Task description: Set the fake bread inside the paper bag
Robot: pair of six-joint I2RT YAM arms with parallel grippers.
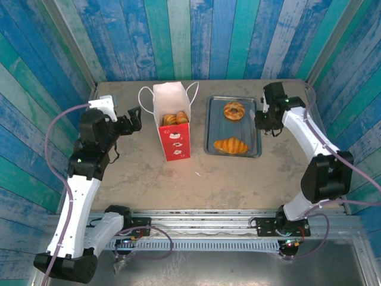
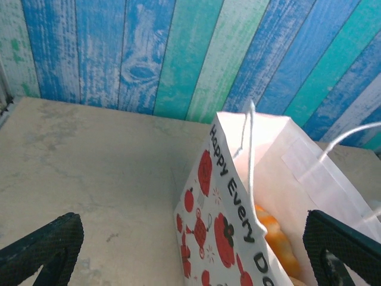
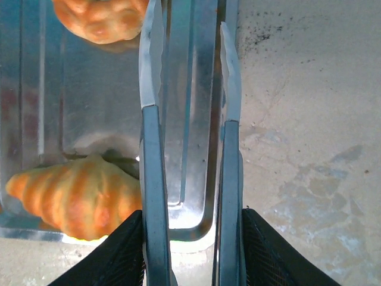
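Observation:
The paper bag (image 1: 177, 146) stands upright at the table's middle, white with red fruit print (image 2: 232, 232), and golden fake bread (image 1: 175, 119) shows inside it (image 2: 277, 238). My left gripper (image 1: 132, 122) hangs just left of the bag, open and holding nothing (image 2: 193, 250). On the metal tray (image 1: 214, 128) lie a croissant (image 1: 231, 145) and a ring-shaped piece (image 1: 234, 111). My right gripper (image 1: 265, 122) is at the tray's right edge, shut on metal tongs (image 3: 152, 89). The tongs' tips stand apart with nothing between them, right of the croissant (image 3: 71, 196) and ring piece (image 3: 101, 21).
Blue and green plank walls close in the table on three sides. The tray's rim (image 3: 205, 214) runs beneath the tongs, with bare table (image 3: 309, 149) to its right. Open tabletop (image 1: 238, 185) lies in front of the bag and tray.

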